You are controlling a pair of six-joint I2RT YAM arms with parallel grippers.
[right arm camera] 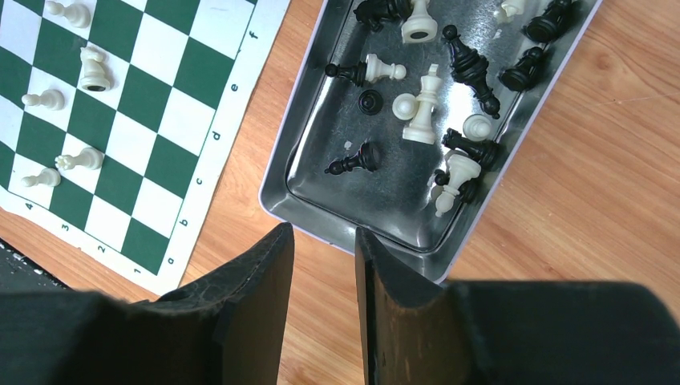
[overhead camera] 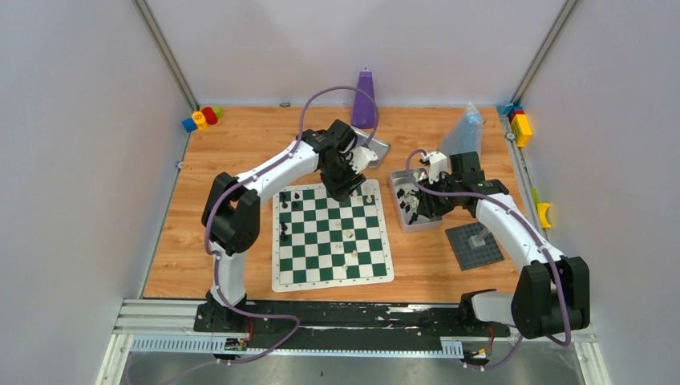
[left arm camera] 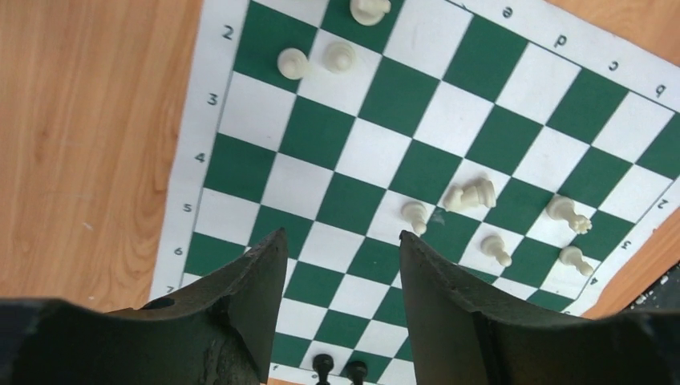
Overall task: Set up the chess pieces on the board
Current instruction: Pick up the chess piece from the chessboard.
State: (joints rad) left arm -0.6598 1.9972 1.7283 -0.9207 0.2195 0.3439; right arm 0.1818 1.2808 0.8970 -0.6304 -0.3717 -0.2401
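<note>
Left tool [left arm camera: 341,241] wide and empty above the board [left arm camera: 377,152]; right tool [right arm camera: 322,234] narrowly parted, empty, at the rim of the tray [right arm camera: 321,172] of chess pieces [right arm camera: 422,108]

**Both arms reach out, both hands empty**

The left arm [overhead camera: 269,170] rises from its base at the near left, bends at a raised elbow and stretches far and to the right, towards the middle of the scene. At its end the left hand [left arm camera: 342,236] points downward. Its fingers [left arm camera: 257,281] are spread wide with nothing between them.

The right arm [overhead camera: 507,223] folds at an elbow on the near right and reaches far and to the left. The right hand [right arm camera: 322,231] also points downward, with only a narrow gap between its fingers, and grips nothing.
</note>
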